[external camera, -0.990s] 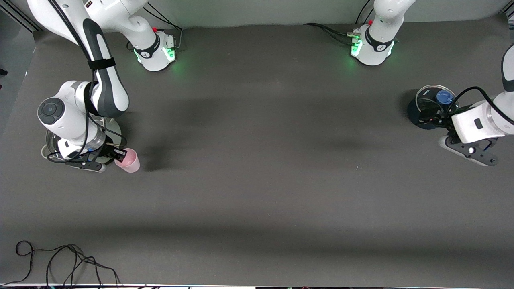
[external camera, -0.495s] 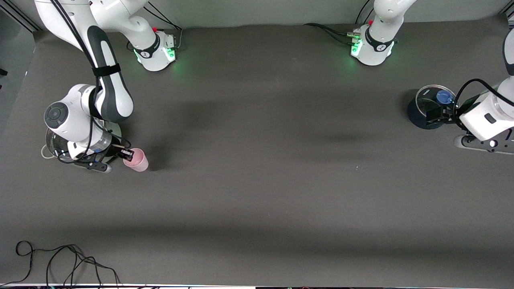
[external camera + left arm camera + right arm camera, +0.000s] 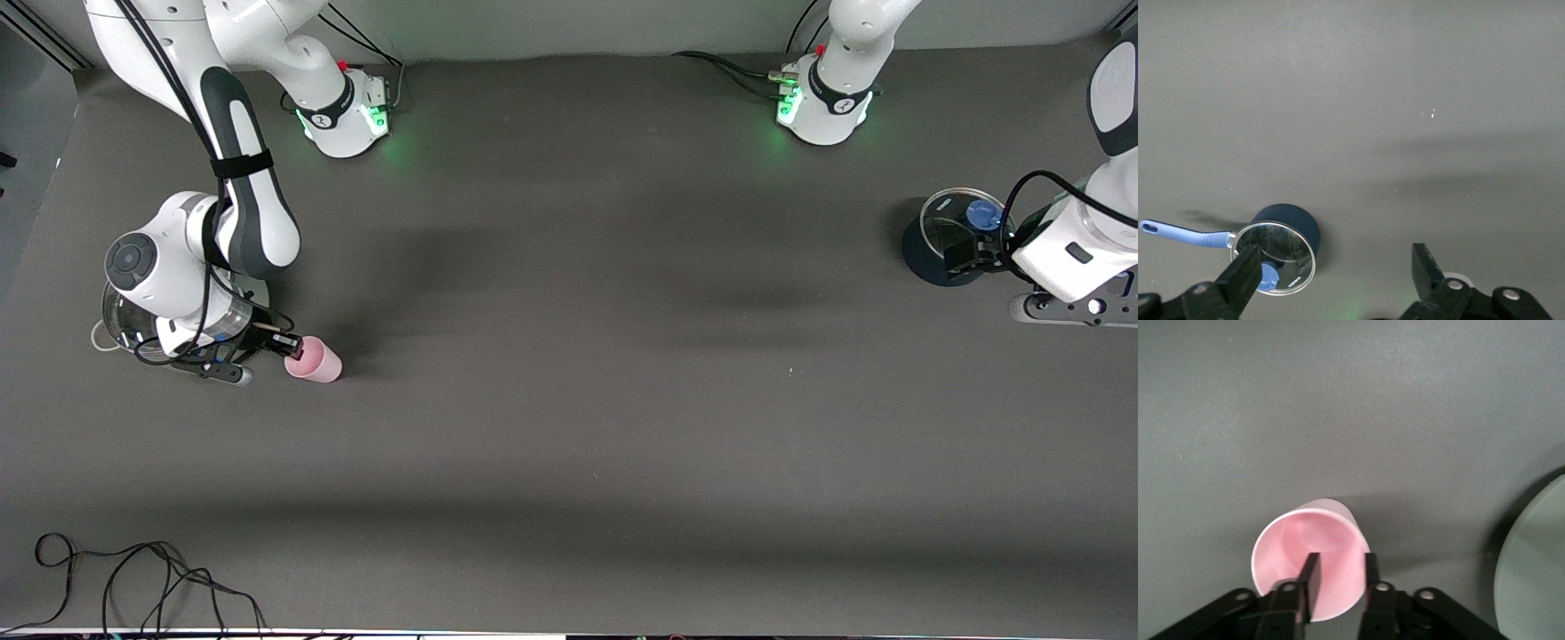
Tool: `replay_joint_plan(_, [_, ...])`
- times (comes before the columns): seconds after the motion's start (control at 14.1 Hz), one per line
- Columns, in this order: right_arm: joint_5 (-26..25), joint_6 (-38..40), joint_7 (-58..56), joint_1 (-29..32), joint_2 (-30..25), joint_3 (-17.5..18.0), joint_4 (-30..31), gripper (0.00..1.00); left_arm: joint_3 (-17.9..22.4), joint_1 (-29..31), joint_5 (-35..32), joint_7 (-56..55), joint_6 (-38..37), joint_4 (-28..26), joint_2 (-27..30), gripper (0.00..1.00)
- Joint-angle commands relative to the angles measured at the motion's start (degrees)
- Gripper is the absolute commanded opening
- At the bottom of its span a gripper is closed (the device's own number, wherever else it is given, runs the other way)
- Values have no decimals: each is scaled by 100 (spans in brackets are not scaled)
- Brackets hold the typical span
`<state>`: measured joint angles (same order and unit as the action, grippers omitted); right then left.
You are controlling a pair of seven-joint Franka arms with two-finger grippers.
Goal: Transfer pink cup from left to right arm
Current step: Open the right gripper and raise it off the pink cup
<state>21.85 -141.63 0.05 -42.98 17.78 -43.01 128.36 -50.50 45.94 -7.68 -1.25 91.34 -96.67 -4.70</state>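
The right tool [image 3: 1338, 577] is letting go of the rim of the small pale pink plastic cup [image 3: 1313, 570] over the dark worktop [image 3: 569, 400]. The left tool [image 3: 1338, 280] hangs spread above the blue-handled saucepan [image 3: 1281, 243].

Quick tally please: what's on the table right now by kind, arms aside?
Pink cup: 1, at the right gripper
Pots with glass lids: 2, a blue pot at the left arm's end and a pot under the right arm
Loose cable: 1
Total: 4

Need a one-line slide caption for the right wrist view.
Right gripper letting go of the pink cup's rim, above the dark table.
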Motion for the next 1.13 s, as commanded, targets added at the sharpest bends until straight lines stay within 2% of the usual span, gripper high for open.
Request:
replay_joint_plan(0.0, [180, 143, -216, -53, -187, -76, -143, 72, 371, -197, 327, 55, 68, -11, 233, 100])
replay_joint_plan(0.07, [180, 423, -207, -61, -274, -111, -301, 77, 896, -730, 415, 63, 68, 42, 233, 100])
replay_joint_plan(0.21, [145, 916, -146, -61, -564, -208, -643, 100, 2292, -2064, 565, 81, 129, 60, 233, 100])
replay_joint_plan(0.35, [-152, 1748, -128, -79, -644, -366, -1222, 100, 3742, -3488, 644, 168, 147, 69, 259, 100])
replay_joint_plan(0.42, [-546, 2258, -49, -88, -644, -401, -1608, 100, 4384, -4139, 645, 195, 164, 69, 268, 100])
replay_joint_plan(0.49, [-898, 2689, 143, -79, -688, -402, -1995, 100, 4843, -4624, 714, 195, 182, 78, 268, 100])
replay_joint_plan(0.57, [-1093, 3163, 284, -79, -749, -393, -2347, 100, 5013, -4786, 785, 195, 182, 121, 268, 100])
replay_joint_plan(0.71, [-1165, 4103, 373, -79, -794, -419, -3050, 100, 5006, -4796, 803, 195, 173, 192, 268, 100])
replay_joint_plan(1.06, [-1218, 5951, 408, -79, -802, -989, -4510, 100, 5006, -4778, 820, 643, 112, 218, 259, 100])
